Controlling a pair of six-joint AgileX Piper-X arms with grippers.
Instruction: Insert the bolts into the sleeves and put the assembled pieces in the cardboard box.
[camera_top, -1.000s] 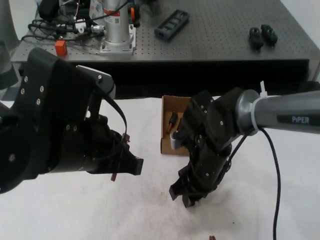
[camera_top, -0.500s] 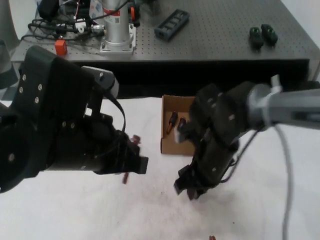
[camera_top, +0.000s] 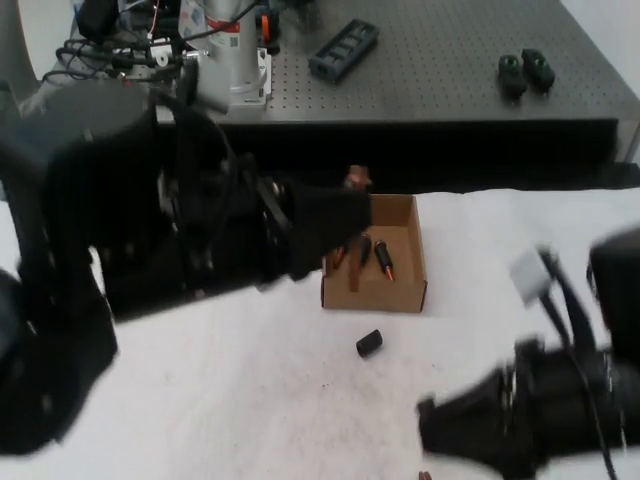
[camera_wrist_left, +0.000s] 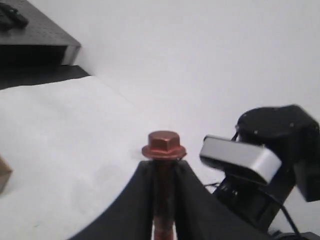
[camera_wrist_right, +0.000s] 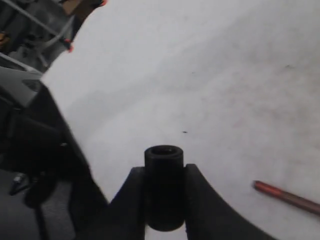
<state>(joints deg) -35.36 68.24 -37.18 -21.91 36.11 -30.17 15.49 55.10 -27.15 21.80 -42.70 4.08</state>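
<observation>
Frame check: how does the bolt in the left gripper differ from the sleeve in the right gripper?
Colour: the bolt in the left gripper is copper-red; the sleeve in the right gripper is black.
Shape: the bolt has a thin shank under a wider hexagonal head; the sleeve is a plain cylinder with a hollow end.
Shared: each is clamped in its gripper, one end poking out.
</observation>
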